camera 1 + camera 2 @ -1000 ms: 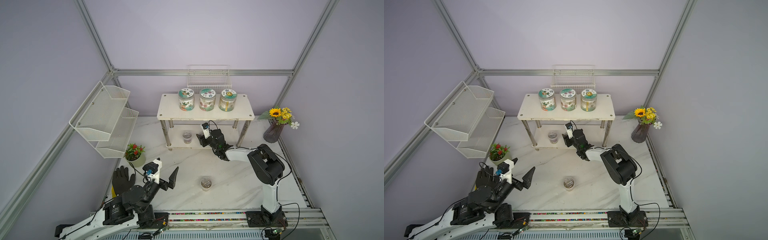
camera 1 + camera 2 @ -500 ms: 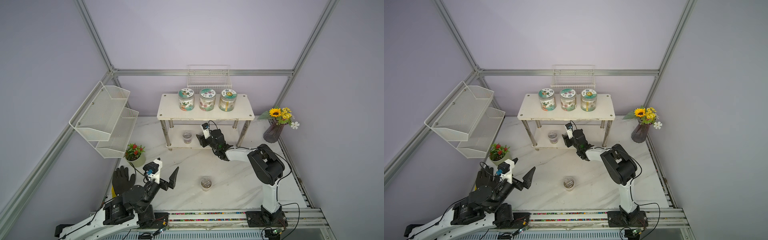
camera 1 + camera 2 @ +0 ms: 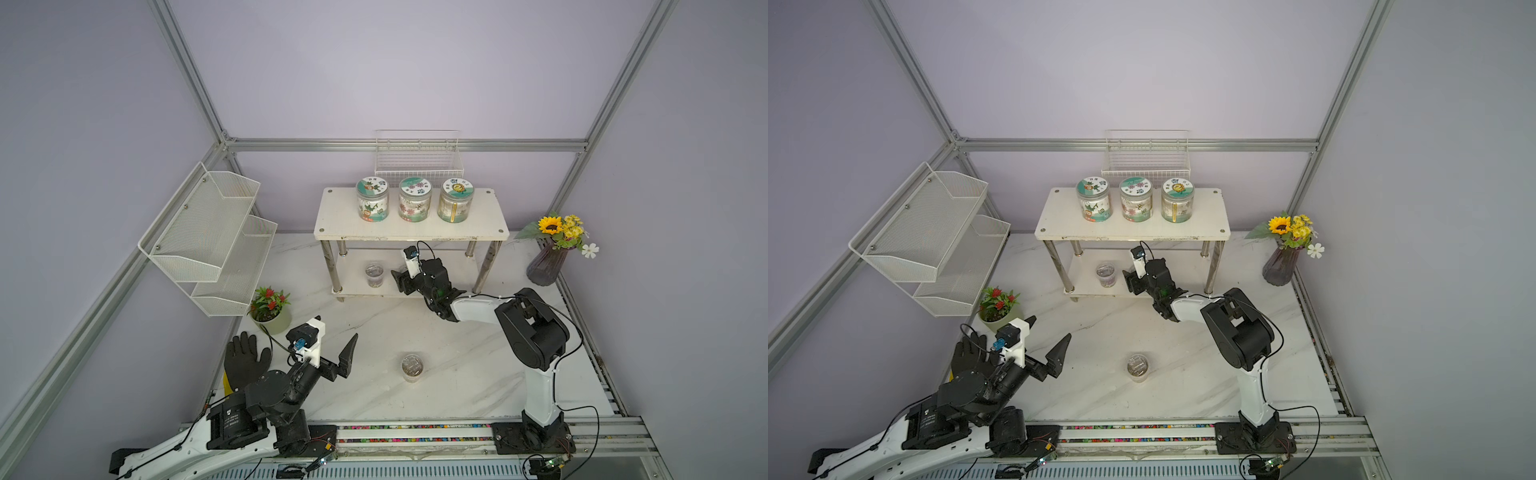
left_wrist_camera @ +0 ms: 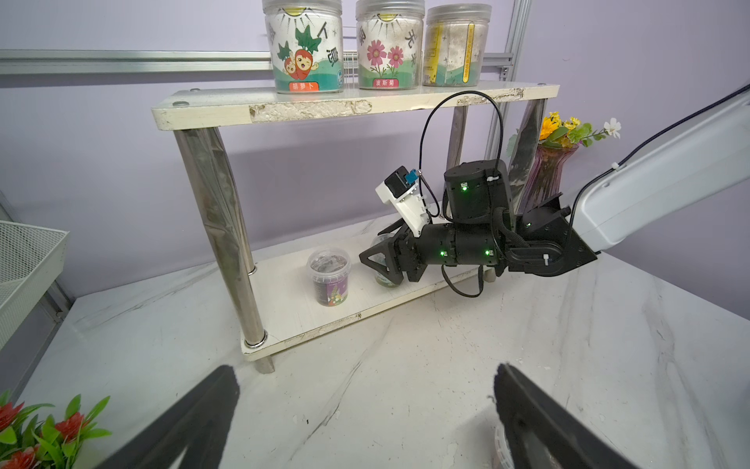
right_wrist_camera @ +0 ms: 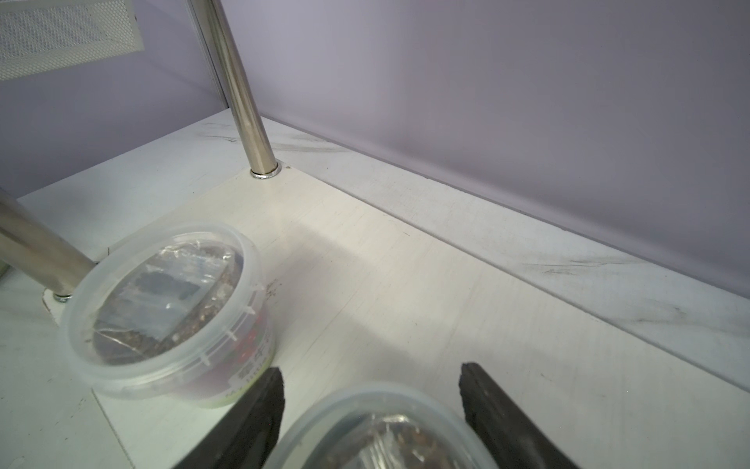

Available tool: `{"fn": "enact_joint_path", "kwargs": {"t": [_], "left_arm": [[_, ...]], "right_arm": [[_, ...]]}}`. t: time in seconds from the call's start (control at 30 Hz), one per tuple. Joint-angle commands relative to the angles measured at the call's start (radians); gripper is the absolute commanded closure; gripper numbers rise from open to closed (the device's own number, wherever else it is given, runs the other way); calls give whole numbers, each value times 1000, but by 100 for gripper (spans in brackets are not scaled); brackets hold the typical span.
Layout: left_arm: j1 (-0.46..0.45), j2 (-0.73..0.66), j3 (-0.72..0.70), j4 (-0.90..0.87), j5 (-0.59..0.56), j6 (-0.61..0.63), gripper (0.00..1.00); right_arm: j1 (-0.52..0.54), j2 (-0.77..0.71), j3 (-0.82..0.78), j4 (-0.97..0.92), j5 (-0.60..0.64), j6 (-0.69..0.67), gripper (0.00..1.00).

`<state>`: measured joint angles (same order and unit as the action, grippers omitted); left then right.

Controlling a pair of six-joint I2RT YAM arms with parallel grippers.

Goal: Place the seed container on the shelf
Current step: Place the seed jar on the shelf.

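The shelf (image 3: 336, 216) (image 3: 1059, 216) stands at the back, and my right gripper (image 3: 401, 282) (image 3: 1128, 282) reaches under its top board. In the right wrist view a clear-lidded seed container (image 5: 381, 430) rests on the lower board (image 5: 365, 251) between the jaws of my right gripper (image 5: 371, 371), which are open with slim gaps on either side. Beside it on that board stands another seed container (image 5: 170, 308) (image 3: 374, 274) (image 4: 329, 280). A third seed container (image 3: 412, 368) (image 3: 1138, 368) sits on the marble table. My left gripper (image 3: 1051, 328) (image 4: 365, 369) hovers wide open and empty at the front left.
Three tall labelled jars (image 3: 413, 199) line the shelf's top board. A white mesh rack (image 3: 212, 237) hangs on the left wall and a wire basket (image 3: 417, 158) on the back wall. A potted plant (image 3: 270, 305), a black glove (image 3: 245, 361) and a flower vase (image 3: 548, 266) stand around the table's edges.
My right gripper's jaws have spread apart from the seed container on the lower board. Neither arm has otherwise moved.
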<state>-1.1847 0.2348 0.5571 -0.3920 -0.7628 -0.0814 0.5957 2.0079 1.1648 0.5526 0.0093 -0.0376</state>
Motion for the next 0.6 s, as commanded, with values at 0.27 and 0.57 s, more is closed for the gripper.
{"fn": "enact_joint_path", "kwargs": {"t": [0.27,0.57], "left_arm": [[7,12,26,11,-4,23,0],[6,14,26,11,0,25,0]], "right_arm": [[-7,-4,7,2,9,8,18],[-7,-25,-19,19,10,8,16]]}}
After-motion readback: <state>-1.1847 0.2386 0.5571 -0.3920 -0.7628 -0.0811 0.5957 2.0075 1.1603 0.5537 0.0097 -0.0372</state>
